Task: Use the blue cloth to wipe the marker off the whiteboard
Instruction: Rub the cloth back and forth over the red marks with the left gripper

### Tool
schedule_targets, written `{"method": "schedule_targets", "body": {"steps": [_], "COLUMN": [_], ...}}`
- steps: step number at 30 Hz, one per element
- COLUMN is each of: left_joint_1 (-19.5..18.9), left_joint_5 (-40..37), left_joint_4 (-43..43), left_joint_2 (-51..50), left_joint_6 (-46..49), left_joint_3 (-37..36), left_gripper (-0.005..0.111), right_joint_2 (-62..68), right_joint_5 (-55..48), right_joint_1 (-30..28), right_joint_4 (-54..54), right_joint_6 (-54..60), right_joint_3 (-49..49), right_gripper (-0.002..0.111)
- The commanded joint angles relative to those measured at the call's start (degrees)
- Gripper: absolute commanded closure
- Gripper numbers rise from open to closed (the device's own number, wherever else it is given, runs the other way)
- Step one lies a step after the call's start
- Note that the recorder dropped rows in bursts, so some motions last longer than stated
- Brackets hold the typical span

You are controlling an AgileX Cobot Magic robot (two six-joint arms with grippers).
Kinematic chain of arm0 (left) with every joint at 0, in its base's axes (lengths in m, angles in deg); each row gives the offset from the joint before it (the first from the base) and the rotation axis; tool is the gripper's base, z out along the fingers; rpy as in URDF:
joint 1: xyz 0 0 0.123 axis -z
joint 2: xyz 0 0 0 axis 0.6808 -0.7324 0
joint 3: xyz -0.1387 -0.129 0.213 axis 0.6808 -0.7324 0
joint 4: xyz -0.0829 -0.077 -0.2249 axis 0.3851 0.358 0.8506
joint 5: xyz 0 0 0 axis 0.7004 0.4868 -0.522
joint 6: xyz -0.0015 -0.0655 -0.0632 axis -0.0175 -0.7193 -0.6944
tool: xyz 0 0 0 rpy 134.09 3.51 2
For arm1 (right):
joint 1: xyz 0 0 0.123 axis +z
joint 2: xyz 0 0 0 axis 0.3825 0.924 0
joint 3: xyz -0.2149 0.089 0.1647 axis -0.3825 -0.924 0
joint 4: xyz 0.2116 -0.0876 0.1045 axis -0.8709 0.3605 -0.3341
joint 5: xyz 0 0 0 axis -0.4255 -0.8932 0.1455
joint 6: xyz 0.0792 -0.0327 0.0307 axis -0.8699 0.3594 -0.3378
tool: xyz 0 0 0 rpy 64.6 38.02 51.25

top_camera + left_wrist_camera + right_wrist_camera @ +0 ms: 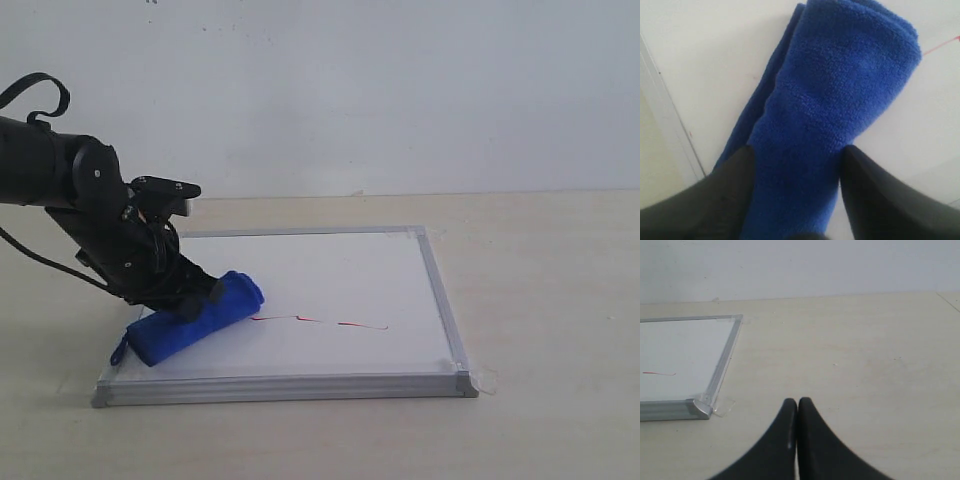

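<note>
1. The left tool (797,150) is nearest the lens. Its two dark fingers (725,195) stand wide apart astride the blue cloth (840,90), one on each flank. The roll shows no clear squeeze, so I judge it straddled rather than clamped.
2. The blue cloth lies flat on the whiteboard (340,275), slanting across the corner by the left arm. Its small dark loop (120,350) reaches that side's frame.
3. The marker (320,320) is a thin, broken red line. It starts just beside the cloth's free end and runs along the whiteboard's front part toward the far side frame. It looks unwiped.
4. By its looks the cloth is a light, soft terry roll that will flatten under pressure and could unroll or slip out if pinched at one end. The middle of the roll, across its width, is the sensible place to grip, firmly enough to drag it. The whiteboard is stiff and smooth, so the cloth should slide easily.
5. The right tool (798,402) has its fingers closed together on nothing, over the tabletop (865,365) beside the whiteboard's corner.
</note>
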Motion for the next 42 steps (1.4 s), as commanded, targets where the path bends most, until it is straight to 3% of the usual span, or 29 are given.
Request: {"method": "schedule_targets", "body": {"steps": [1, 14, 17, 22, 27, 32, 38, 42], "left_joint_1": [0.3, 0.3, 0.18, 0.08, 0.08, -1.94, -3.26, -1.0], "left_joint_5": [0.35, 3.32, 1.95, 0.07, 0.12, 1.82, 0.82, 1.46], "left_joint_4": [-1.44, -2.86, -4.36, -6.83, -11.2, -19.5, -19.43, -18.42], "left_joint_2": [0.08, -3.49, -3.49, -3.49, -2.49, 1.62, 1.33, -1.44], "left_joint_6": [0.25, 2.43, 2.43, 2.43, 0.65, -13.05, -13.94, -13.94], "left_joint_3": [-0.25, 0.13, 0.34, 0.34, 0.34, 0.34, 0.34, 0.34], "left_gripper": [0.052, 0.053, 0.066, 0.103, 0.103, 0.103, 0.103, 0.103], "right_joint_2": [-0.28, -0.28, -0.28, -0.28, -0.28, -0.28, -0.28, -0.28], "right_joint_5": [0.49, 0.49, 0.49, 0.49, 0.49, 0.49, 0.49, 0.49], "right_joint_1": [-0.45, -0.45, -0.45, -0.45, -0.45, -0.45, -0.45, -0.45], "right_joint_4": [0.47, 0.47, 0.47, 0.47, 0.47, 0.47, 0.47, 0.47], "right_joint_6": [0.03, 0.03, 0.03, 0.03, 0.03, 0.03, 0.03, 0.03], "right_joint_3": [0.01, 0.01, 0.01, 0.01, 0.01, 0.01, 0.01, 0.01], "right_gripper": [0.108, 0.108, 0.108, 0.108, 0.108, 0.108, 0.108, 0.108]}}
